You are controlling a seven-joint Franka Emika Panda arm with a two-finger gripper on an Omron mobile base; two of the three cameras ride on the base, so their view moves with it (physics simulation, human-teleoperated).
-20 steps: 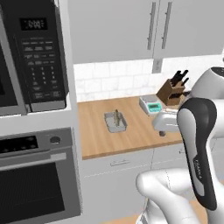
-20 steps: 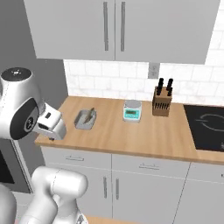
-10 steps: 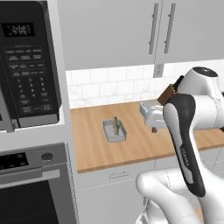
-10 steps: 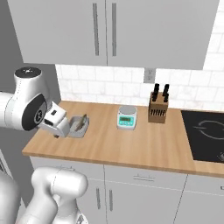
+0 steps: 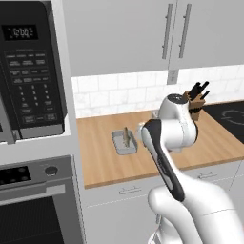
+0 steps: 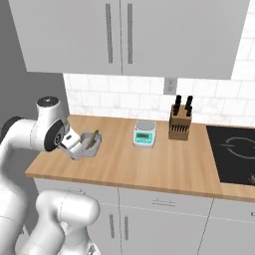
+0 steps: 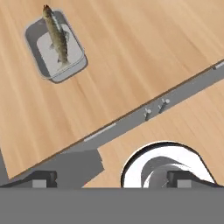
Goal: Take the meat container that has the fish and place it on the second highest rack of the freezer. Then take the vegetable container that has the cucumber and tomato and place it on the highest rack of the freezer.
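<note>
The meat container (image 7: pixel 54 46) is a small grey tray on the wooden counter (image 7: pixel 131 52), with the olive-tan fish (image 7: pixel 56 35) lying along it. The tray (image 6: pixel 91 144) sits near the counter's left end, also seen in the left base view as the meat container (image 5: pixel 125 142). My gripper (image 7: pixel 112 178) hangs open above the counter's front edge, short of the tray and holding nothing. From the right base view the gripper (image 6: pixel 75 149) is just left of the tray. The vegetable container and the freezer are out of view.
A small kitchen scale (image 6: pixel 144 134) and a knife block (image 6: pixel 180 122) stand at the back of the counter, right of the tray. A black cooktop (image 6: pixel 234 154) lies at the far right. A microwave (image 5: pixel 28 71) and an oven (image 5: pixel 33 200) stand left of the counter.
The base has driven, so both base views have shifted. My arm has swung round and brought the hand in beside the fish tray. The gripper stays open.
</note>
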